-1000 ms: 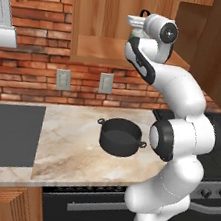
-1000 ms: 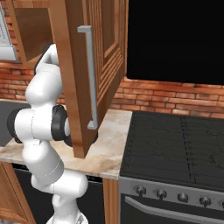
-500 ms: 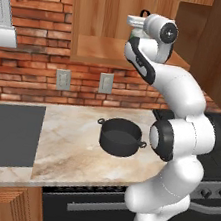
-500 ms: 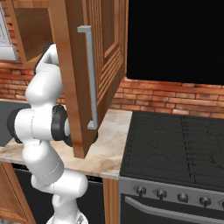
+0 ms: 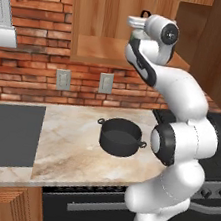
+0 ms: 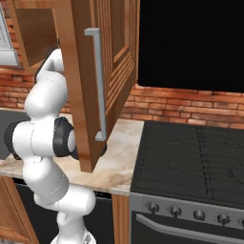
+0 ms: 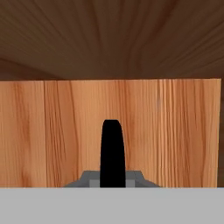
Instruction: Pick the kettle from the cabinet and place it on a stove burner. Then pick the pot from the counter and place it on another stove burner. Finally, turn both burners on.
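Note:
My gripper (image 5: 142,22) is up inside the open wooden cabinet (image 5: 99,47), just above its shelf. In the hand view the gripper (image 7: 112,180) is shut on the kettle's thin black handle (image 7: 112,151), which rises edge-on between the grey fingertips (image 7: 89,179) against the cabinet's back wall. From the left base view the top of that handle (image 5: 145,13) arches over the hand, and the kettle's body is hidden behind it. The dark round pot (image 5: 121,137) sits on the marble counter (image 5: 70,152) below the cabinet. The black stove (image 6: 190,157) lies to the right.
The cabinet door (image 6: 90,86) stands swung open, with its long metal handle (image 6: 98,86) between my arm and the stove. A black microwave (image 6: 190,43) hangs above the cooktop. Steel knobs (image 6: 175,210) line the stove front. A dark flat panel (image 5: 7,134) lies at the counter's left.

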